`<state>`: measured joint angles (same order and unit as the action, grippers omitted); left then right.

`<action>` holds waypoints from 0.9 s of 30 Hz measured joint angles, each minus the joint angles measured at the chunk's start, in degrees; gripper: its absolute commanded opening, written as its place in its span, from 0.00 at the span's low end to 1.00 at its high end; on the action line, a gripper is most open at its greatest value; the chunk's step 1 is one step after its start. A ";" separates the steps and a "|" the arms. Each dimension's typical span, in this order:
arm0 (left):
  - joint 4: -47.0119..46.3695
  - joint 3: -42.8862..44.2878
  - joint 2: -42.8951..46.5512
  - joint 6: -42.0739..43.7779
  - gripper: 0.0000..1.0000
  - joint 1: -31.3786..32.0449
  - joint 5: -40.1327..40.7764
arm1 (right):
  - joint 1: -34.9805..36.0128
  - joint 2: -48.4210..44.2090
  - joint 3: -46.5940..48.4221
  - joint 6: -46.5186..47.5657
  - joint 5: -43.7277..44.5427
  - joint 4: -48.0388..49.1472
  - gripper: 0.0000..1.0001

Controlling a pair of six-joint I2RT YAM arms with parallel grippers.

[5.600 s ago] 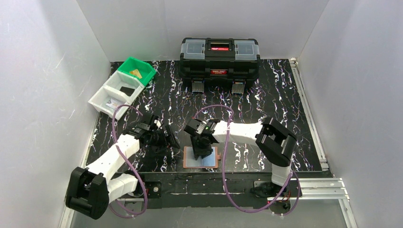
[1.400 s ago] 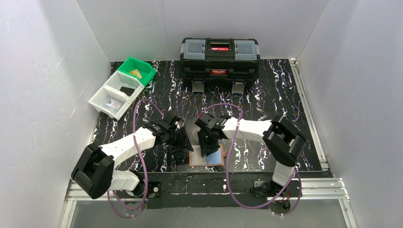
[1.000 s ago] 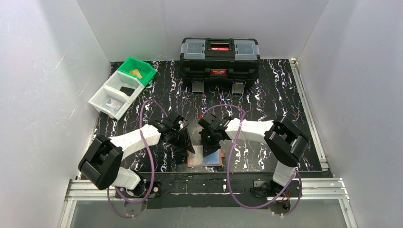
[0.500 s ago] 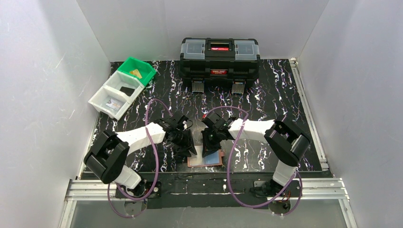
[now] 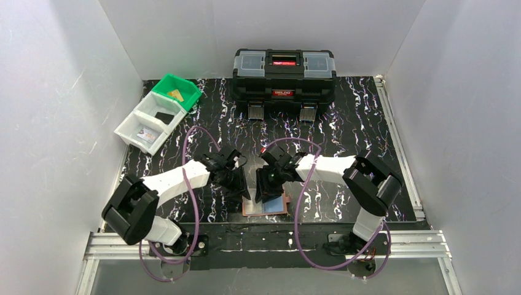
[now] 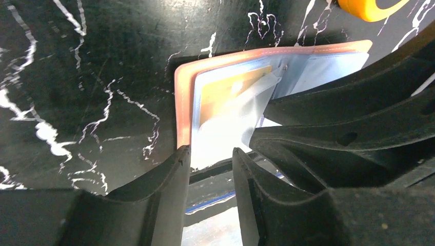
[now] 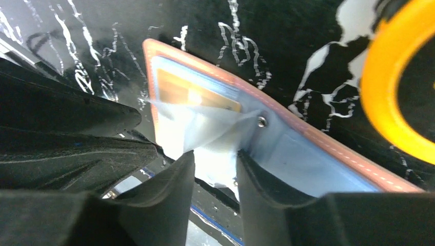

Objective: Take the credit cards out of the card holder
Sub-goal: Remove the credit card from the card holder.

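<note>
Left gripper (image 6: 210,151), narrowly spread, has moved in beside the card holder (image 5: 273,208) at the near edge's middle; right gripper (image 7: 215,154), likewise parted, hangs over it. We see a gold card (image 6: 231,89) sleeved inside.

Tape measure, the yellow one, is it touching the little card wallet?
Apart. The left wrist view shows a strip of black table between the tape measure and the card holder, along its orange top edge.
</note>
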<state>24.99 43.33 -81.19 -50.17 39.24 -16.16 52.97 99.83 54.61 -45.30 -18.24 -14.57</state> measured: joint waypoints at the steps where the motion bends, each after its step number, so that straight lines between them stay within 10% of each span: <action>1: 0.44 0.00 0.63 0.00 0.36 0.00 0.46 | 0.15 -0.15 0.13 -0.15 0.11 0.04 0.51; 27: 5.46 0.28 8.33 0.28 0.36 -1.25 5.84 | 3.04 -4.22 2.60 -5.64 12.63 -8.00 0.40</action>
<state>30.46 43.62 -72.86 -49.89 38.00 -10.33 56.01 95.61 57.21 -50.94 -5.61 -22.57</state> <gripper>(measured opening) 0.361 0.381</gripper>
